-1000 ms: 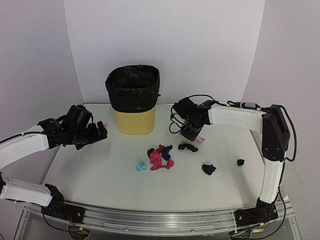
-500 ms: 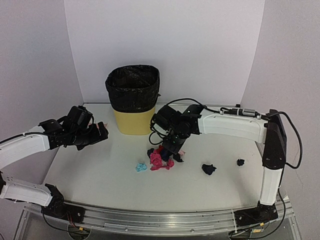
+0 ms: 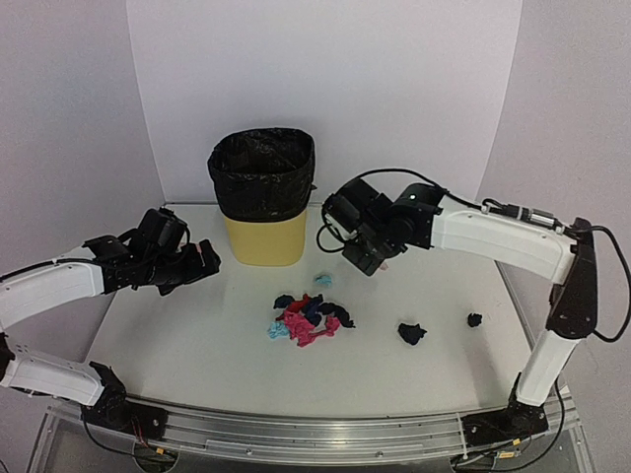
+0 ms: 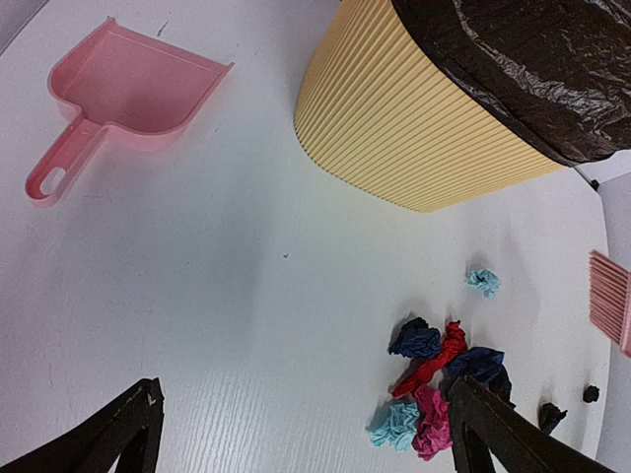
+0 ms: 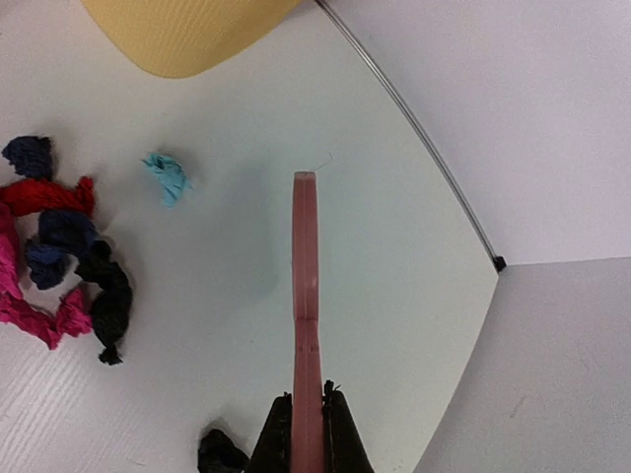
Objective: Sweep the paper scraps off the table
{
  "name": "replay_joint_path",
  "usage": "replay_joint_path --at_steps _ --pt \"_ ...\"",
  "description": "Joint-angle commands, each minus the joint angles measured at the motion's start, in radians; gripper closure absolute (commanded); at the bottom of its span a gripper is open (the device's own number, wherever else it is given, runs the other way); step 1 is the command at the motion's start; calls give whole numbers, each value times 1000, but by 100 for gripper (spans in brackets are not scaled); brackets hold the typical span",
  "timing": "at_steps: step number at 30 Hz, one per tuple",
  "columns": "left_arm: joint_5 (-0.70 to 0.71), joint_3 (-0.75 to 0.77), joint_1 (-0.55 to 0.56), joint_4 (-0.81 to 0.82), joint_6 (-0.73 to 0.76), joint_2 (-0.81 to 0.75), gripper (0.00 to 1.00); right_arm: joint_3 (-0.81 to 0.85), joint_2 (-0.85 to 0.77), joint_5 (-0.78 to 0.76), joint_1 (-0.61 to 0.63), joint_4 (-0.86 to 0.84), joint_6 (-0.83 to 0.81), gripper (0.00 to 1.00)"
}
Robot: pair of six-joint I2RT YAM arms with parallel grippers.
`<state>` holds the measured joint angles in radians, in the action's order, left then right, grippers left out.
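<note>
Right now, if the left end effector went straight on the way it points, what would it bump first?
Probably bare table, then the yellow bin; depth is unclear. The pink dustpan and paper scraps lie off to the sides.

No readable text, labels, brands, nos. or signs in any view.

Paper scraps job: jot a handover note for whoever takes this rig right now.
Left hand: open, empty, above the table.
Right hand: shut on the pink brush.
Paper scraps: most are bunched in one pile mid-table. A light blue scrap lies apart, nearer the bin, and two black wads lie further right.
Dustpan: on the table beside the bin, untouched.
Left to do: probably gather the strays, fetch the dustpan and sweep everything in.
</note>
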<state>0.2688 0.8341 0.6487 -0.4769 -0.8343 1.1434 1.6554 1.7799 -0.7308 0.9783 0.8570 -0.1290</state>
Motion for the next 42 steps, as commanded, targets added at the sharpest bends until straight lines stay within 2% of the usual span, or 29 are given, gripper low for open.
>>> replay_joint_path --at_steps 1,4,8,13,17,24,26,33,42 --pt "-25 10 -1 71 27 28 0 -134 -212 -90 -146 59 76 100" --pt "-34 31 -1 79 31 62 0 -202 -324 -39 -267 136 148 100" --pt "-45 49 -1 85 25 104 0 -257 -401 -48 -414 285 249 100" --pt "-64 46 0 116 16 138 0 -294 -404 -63 -615 498 368 100" --pt "-62 52 0 120 9 156 0 -357 -401 -10 -665 522 397 100" --pt "-61 57 0 121 6 158 0 -378 -292 107 -682 515 476 100" --pt "-62 57 -1 120 5 154 0 -362 -248 183 -681 511 520 100" --pt "-38 43 0 86 -3 123 0 -364 -164 443 -668 441 517 100" --pt "-8 5 0 56 -35 66 0 -312 -129 596 -472 364 572 100"
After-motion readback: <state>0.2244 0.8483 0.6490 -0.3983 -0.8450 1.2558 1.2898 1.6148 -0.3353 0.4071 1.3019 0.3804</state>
